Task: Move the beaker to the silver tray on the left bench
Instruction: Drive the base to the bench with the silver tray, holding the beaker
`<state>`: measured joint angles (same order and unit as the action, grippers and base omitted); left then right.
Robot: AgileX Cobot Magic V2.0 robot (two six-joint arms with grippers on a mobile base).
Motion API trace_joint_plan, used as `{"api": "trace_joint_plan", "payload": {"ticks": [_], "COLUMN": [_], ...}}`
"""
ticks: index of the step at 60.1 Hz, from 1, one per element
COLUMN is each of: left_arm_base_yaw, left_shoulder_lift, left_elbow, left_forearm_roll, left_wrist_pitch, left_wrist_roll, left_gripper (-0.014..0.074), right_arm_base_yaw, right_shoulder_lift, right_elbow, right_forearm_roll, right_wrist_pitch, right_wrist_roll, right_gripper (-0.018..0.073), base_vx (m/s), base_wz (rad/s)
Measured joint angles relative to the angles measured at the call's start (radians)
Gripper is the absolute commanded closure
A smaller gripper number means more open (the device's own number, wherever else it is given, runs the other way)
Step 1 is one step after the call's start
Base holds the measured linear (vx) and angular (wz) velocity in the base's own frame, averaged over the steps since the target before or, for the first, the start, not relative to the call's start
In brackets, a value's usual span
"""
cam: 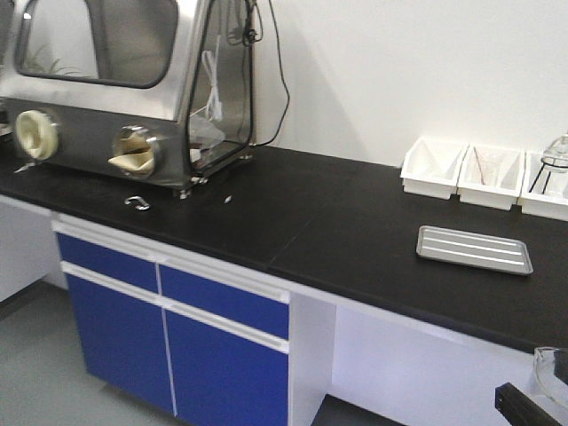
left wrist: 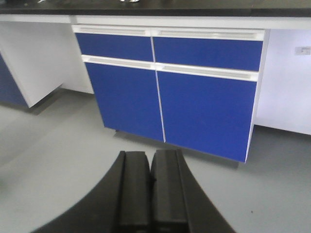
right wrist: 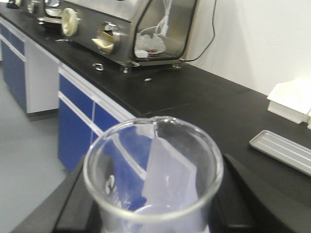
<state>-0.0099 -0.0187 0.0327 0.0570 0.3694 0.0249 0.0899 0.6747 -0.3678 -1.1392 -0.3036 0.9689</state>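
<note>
Right end effector (right wrist: 154, 206) clamped on beaker (right wrist: 160, 170), left end effector (left wrist: 151, 162) pressed together, silver tray (cam: 475, 249) on right bench (cam: 311, 213)

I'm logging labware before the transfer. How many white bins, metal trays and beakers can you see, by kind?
white bins: 3
silver tray: 1
beaker, held in the right gripper: 1
Total: 5
</note>
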Motion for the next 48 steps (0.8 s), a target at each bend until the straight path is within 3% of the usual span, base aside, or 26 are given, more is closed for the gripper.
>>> {"api": "trace_joint_plan", "payload": {"ticks": [48], "left_arm_base_yaw": [0.000], "left_shoulder_lift": [0.000], "left_elbow": [0.000], "left_forearm_roll": [0.000], "left_wrist_pitch": [0.000], "left_wrist_roll": [0.000], "left_gripper": [0.0595], "right_arm_base_yaw": [0.000], "right_shoulder_lift": [0.000], "right_elbow": [0.000], "right_forearm_roll": [0.000], "right_wrist_pitch": [0.000], "right_wrist_roll": [0.000], "right_gripper": [0.0571], "base_vx": [0.46], "base_wz": [-0.27]}}
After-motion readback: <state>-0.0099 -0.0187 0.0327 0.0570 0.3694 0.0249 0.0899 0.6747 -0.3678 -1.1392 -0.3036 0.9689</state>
